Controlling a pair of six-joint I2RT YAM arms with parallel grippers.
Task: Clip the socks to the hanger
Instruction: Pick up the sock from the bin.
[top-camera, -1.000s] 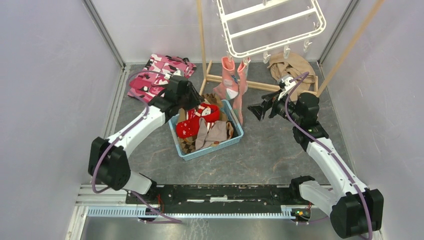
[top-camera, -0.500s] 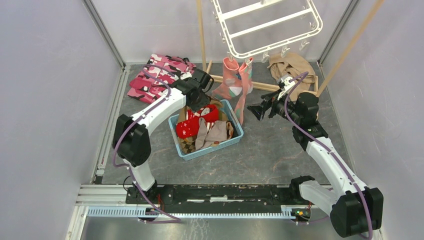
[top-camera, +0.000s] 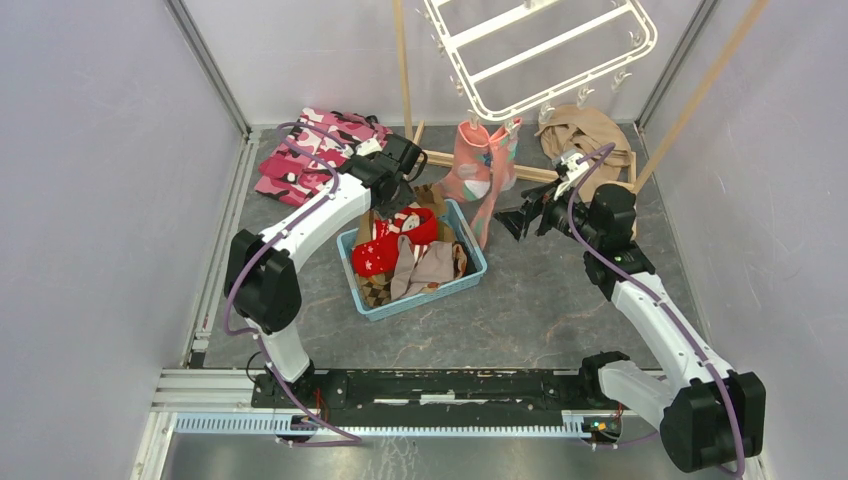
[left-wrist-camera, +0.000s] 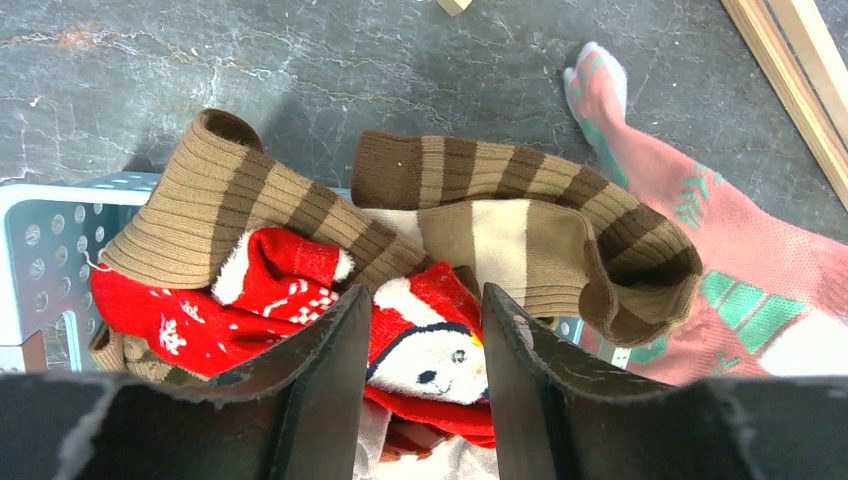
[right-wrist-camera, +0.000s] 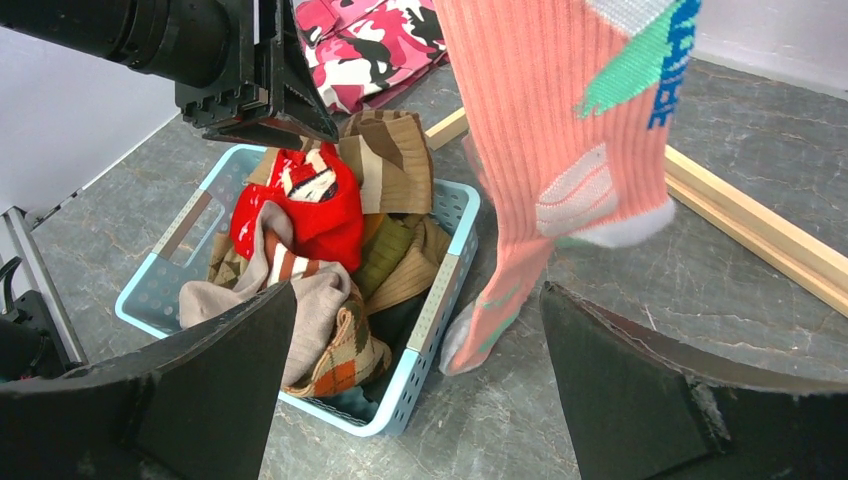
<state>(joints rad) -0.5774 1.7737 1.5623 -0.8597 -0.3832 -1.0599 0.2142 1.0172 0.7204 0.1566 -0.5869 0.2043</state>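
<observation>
The white hanger (top-camera: 540, 50) hangs at the back with two salmon-pink socks (top-camera: 480, 170) clipped to its near rim. My left gripper (top-camera: 405, 162) is open and empty, above the far end of the light blue basket (top-camera: 472, 268). In the left wrist view its gripper (left-wrist-camera: 427, 300) frames a red sock with a white face (left-wrist-camera: 435, 360), beside the brown striped socks (left-wrist-camera: 520, 220). My right gripper (top-camera: 520, 215) is open and empty, right of the hanging socks. In the right wrist view its gripper (right-wrist-camera: 418, 290) faces the salmon sock (right-wrist-camera: 570, 120) and the basket (right-wrist-camera: 445, 290).
A pink camouflage garment (top-camera: 315, 150) lies at the back left. A tan cloth (top-camera: 585, 130) lies on the wooden stand's base (top-camera: 520, 170) at the back right. Thin wooden poles (top-camera: 403, 60) rise by the hanger. Grey walls close in both sides.
My left arm swung its elbow right and its gripper turned over the basket's far end. The hanger and clipped socks swung right. The right arm stayed still.
</observation>
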